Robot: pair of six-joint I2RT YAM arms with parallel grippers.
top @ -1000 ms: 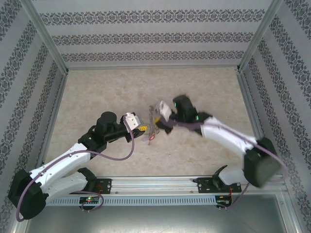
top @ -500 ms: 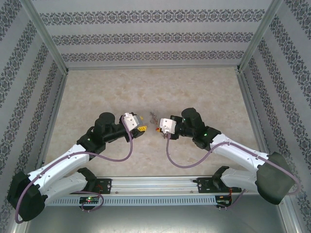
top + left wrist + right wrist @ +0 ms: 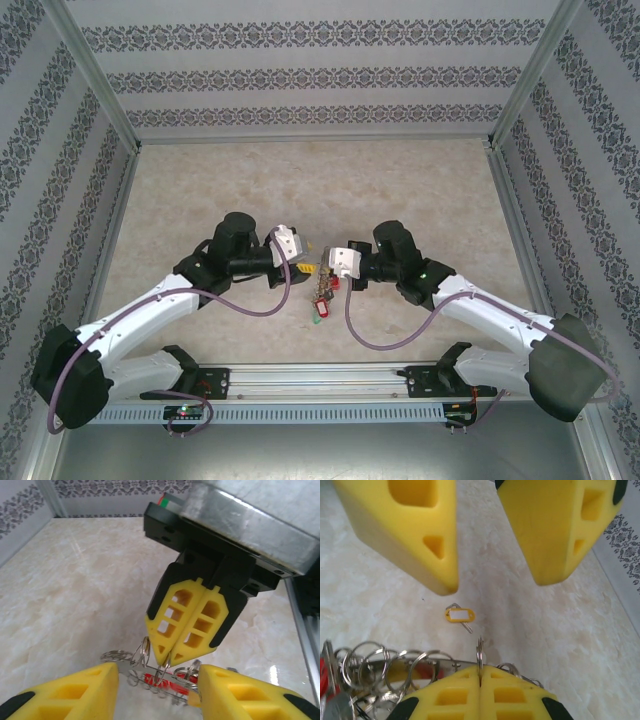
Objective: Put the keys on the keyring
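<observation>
Right wrist view: right gripper is pressed together, pinching one thin ring at the edge of the keyring, and the bunch hangs over the middle of the worktop, a bit toward its near edge. Left gripper faces it, spread, holding nothing. A yellow-tagged key lies loose on the worktop below. Risk: the pinch is narrow, so if the left gripper closes on the dangling rings and tugs, the bunch probably slips and drops.
</observation>
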